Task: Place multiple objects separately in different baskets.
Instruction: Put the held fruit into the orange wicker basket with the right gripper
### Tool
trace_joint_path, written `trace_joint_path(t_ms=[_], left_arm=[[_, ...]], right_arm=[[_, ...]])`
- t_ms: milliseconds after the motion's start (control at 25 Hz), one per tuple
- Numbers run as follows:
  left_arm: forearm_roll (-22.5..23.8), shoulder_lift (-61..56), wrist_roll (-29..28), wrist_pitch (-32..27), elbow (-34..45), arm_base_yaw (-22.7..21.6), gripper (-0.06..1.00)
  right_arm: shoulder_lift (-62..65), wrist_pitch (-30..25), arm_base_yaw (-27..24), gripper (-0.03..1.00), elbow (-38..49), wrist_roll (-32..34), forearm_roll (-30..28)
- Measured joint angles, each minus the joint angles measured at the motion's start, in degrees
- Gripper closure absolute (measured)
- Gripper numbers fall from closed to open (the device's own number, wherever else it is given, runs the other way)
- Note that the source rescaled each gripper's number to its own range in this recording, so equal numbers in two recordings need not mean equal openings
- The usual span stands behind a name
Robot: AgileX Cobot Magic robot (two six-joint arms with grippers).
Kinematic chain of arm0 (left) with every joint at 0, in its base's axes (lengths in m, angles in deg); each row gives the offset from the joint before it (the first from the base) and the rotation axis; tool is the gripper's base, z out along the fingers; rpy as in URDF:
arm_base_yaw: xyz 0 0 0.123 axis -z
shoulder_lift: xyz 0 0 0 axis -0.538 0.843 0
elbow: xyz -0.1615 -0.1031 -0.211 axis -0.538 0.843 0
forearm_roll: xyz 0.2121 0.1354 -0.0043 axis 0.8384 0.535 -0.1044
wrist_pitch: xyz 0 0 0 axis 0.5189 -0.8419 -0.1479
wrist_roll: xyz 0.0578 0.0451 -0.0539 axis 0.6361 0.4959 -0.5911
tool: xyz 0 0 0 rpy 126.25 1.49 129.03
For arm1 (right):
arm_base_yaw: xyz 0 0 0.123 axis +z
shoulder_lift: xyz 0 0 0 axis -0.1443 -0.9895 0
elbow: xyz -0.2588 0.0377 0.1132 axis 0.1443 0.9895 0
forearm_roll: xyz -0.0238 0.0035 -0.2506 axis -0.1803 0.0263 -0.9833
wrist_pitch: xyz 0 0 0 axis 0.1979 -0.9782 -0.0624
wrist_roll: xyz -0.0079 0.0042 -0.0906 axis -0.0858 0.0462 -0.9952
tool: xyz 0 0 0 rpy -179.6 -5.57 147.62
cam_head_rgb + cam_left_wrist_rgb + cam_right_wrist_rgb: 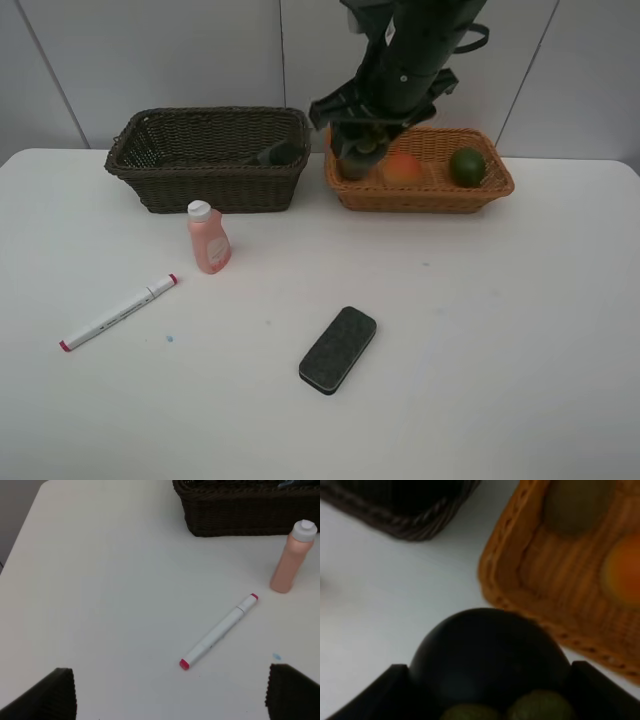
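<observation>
Right claw (358, 152) is clamped on the mangosteen (487, 650), held over the rim of the tan basket (430, 200). Released here, it may strike the rim and roll onto the tabletop (480, 330). Left claw (172, 692) stands apart above the marker (218, 631).

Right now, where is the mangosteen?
The mangosteen is held between the right fingers, at the light orange basket's left end in the exterior high view, beside the peach.
</observation>
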State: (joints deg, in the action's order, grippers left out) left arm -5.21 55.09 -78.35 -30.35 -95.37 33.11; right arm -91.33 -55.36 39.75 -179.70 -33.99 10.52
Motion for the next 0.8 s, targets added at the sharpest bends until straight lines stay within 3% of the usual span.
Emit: trace_joint_path(t_ms=[320,800], left_arm=[[0.0,0.0,0.0,0.0,0.0,0.0,-0.06],[0.0,0.0,0.0,0.0,0.0,0.0,-0.06]], right_arm=[[-3.8,16.9,-8.9,0.38,-0.5,0.0,-0.9],[-15.6,26.1,-18.0,0.38,-0.5,0.0,-3.8]])
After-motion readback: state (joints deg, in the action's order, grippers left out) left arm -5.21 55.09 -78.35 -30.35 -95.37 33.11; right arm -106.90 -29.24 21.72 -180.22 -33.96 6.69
